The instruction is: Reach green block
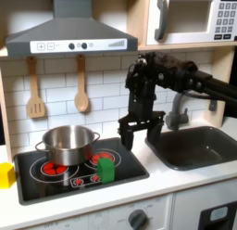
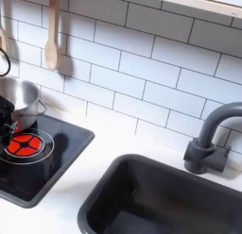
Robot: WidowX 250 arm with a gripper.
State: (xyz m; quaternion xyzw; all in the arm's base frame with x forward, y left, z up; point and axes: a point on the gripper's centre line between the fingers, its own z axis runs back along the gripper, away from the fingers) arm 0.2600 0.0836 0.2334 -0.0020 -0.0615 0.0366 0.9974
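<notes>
Where first exterior view shows gripper (image 1: 139,133), jaws parted (empty), above green block (image 1: 106,168)

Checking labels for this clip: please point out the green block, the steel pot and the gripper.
green block (image 1: 106,168): first exterior view, front face.
steel pot (image 1: 67,146): first exterior view, outer side wall.
gripper (image 1: 137,134): first exterior view, midway between the fingertips.

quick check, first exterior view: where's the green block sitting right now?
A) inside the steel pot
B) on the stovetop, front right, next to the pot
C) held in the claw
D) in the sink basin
B: the green block stands on the black stovetop at its front right, just beside the steel pot; the claw hangs open above and to the right of it, holding nothing.
</notes>
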